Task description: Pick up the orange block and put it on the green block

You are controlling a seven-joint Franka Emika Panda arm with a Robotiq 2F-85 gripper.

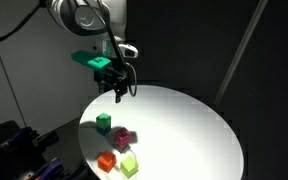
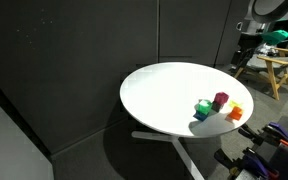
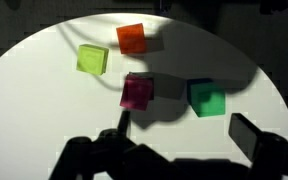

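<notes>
The orange block lies on the round white table at the far side in the wrist view, beside a lime block. The green block lies nearer the jaws, next to a magenta block. My gripper is open and empty, with its fingers wide apart, well above the table and apart from every block. In an exterior view the gripper hangs over the table's far edge, behind the green block and the orange block. The orange block and green block also show at the table's right side.
The blocks sit close together near one edge of the table. A wooden chair stands behind the table by the robot base. Dark curtains surround the scene.
</notes>
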